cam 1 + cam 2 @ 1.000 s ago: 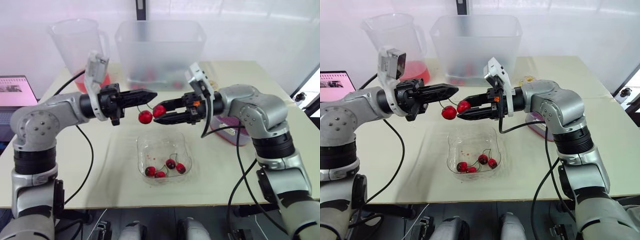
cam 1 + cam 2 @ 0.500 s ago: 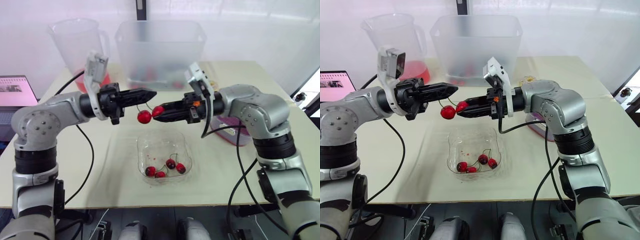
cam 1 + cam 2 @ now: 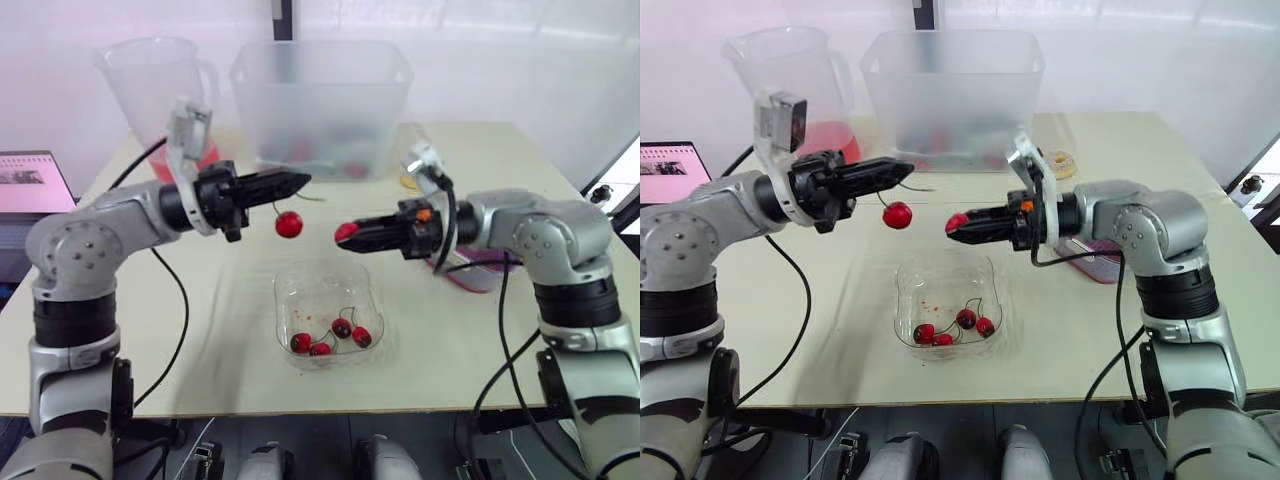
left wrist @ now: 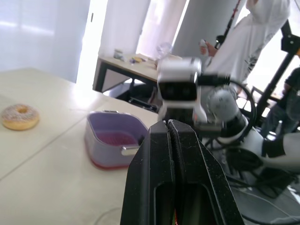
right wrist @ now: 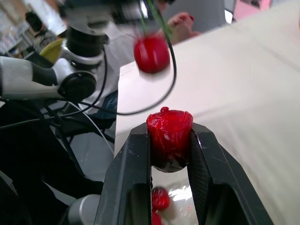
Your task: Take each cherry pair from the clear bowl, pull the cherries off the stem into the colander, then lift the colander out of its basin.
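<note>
Pinching a green stem (image 5: 154, 15) between fingers pressed tightly together, the left claw (image 3: 300, 181) hangs above the desk (image 3: 200, 340) with 1 cherry (image 3: 289, 224) dangling beneath it. The right claw (image 3: 352, 236) faces it across a gap and grips a 2nd cherry (image 5: 169, 133), free of the stem, at its tips. Below and between them the clear bowl (image 3: 283, 290) sits on the desk, holding about 4 more cherries (image 3: 341, 327). The pink colander (image 4: 116, 139) rests inside its purple basin (image 4: 96, 146) beside the right forearm.
</note>
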Tool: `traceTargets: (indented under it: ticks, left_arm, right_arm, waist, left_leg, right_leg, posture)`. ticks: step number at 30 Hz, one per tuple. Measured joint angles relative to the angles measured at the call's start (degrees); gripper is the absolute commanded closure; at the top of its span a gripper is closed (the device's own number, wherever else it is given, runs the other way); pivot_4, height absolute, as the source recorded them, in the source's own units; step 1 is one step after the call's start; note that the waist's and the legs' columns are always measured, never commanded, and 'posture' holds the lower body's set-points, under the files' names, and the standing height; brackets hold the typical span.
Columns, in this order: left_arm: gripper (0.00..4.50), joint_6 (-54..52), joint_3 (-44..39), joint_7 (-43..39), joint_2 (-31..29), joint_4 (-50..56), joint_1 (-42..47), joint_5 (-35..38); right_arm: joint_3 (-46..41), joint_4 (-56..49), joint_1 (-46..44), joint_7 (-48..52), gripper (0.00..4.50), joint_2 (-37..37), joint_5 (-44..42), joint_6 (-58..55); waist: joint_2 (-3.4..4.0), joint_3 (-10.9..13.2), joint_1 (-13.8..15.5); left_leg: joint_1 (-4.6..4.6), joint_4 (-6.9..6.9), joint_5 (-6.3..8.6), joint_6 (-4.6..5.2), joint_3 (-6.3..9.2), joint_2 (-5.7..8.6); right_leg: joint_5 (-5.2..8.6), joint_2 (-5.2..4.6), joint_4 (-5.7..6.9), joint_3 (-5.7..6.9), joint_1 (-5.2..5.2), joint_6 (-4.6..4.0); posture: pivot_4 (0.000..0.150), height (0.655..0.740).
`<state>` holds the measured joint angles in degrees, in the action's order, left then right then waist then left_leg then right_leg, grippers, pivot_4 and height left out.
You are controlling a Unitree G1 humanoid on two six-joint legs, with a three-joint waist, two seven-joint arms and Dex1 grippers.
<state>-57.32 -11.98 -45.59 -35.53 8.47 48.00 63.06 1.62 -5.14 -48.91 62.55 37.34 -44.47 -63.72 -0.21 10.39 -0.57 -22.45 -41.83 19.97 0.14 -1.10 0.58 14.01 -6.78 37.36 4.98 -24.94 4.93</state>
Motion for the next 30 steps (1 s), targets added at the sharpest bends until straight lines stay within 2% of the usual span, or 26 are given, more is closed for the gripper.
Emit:
traceTargets:
  ticks: [3, 7, 11, 14, 18, 23, 28, 30]
  left_arm:
    - [4.5, 0.4, -0.6, 0.8, 0.2, 0.0, 0.0, 0.1]
    - [4.5, 0.5, -1.1, 2.0, 0.5, 0.3, -0.8, 0.1]
    - [4.5, 1.7, -2.6, 4.1, 1.5, 1.9, -3.3, 0.2]
    - [4.5, 2.3, -3.1, 5.8, 2.4, 3.1, -4.5, 0.2]
    - [4.5, 3.3, -3.0, 7.6, 3.8, 5.6, -5.0, 0.6]
    - [4.5, 4.5, -2.8, 10.0, 4.9, 7.4, -6.0, 0.4]
    - [4.5, 5.4, -2.8, 12.6, 5.1, 9.3, -7.9, 0.1]
    - [4.5, 5.8, -2.8, 13.7, 5.2, 10.2, -8.0, 0.2]
  right_arm:
    - [-1.7, -1.5, 1.6, -2.6, 3.88, 0.8, -0.6, -1.2]
    - [-4.3, -1.3, 1.8, -3.1, 3.88, 6.5, 0.0, -0.4]
    - [-1.2, 10.8, -2.8, 0.5, 3.88, 19.9, 11.6, 11.2]
    - [3.3, 21.9, -8.2, 3.2, 3.88, 24.4, 22.4, 23.2]
    - [12.1, 36.1, -11.3, 6.2, 3.88, 22.6, 36.2, 39.7]
    - [19.3, 49.9, -13.7, 6.3, 3.88, 16.2, 47.4, 53.1]
    - [21.2, 60.4, -16.7, 5.1, 1.75, 12.8, 53.6, 60.8]
    - [21.2, 63.4, -17.7, 5.3, 0.76, 12.3, 55.3, 62.6]
  waist:
    - [0.0, 0.0, 0.0]
    - [0.0, 0.0, 0.2]
    - [0.05, 0.0, 0.6]
    - [0.02, 0.1, 0.5]
    - [0.0, 0.1, -0.4]
    - [0.11, 0.2, -0.3]
    - [0.11, 0.2, 0.1]
    - [0.12, 0.2, 0.1]
  left_leg:
    - [0.0, 0.0, 0.0, 0.0, 0.0, 0.0]
    - [0.0, -0.01, 0.0, 0.0, -0.01, 0.03]
    - [0.01, 0.0, 0.0, 0.01, -0.08, 0.1]
    - [0.05, 0.04, 0.0, 0.01, -0.13, 0.03]
    - [0.07, 0.08, 0.0, 0.0, -0.16, -0.05]
    - [0.05, 0.08, -0.02, -0.05, -0.16, -0.08]
    - [0.02, -0.02, -0.03, -0.05, -0.09, -0.04]
    - [0.02, -0.03, -0.02, -0.06, -0.08, -0.01]
  right_leg:
    - [0.0, 0.01, 0.0, 0.0, 0.0, 0.0]
    - [0.0, 0.02, -0.01, 0.01, 0.02, 0.0]
    - [0.0, 0.0, -0.02, -0.05, 0.0, 0.01]
    - [0.0, 0.07, -0.04, -0.07, 0.01, 0.01]
    - [0.0, 0.04, -0.05, -0.08, 0.0, 0.01]
    - [0.0, 0.04, -0.06, -0.07, -0.03, 0.01]
    - [0.0, 0.04, -0.07, -0.01, 0.05, 0.01]
    - [0.0, 0.04, -0.07, -0.01, 0.06, 0.01]
  posture:
    - [0.15, 0.6863]
    - [0.15, 0.6863]
    - [0.15, 0.6863]
    - [0.15, 0.6863]
    - [0.15, 0.6863]
    - [0.15, 0.6863]
    - [0.15, 0.6863]
    - [0.15, 0.6863]
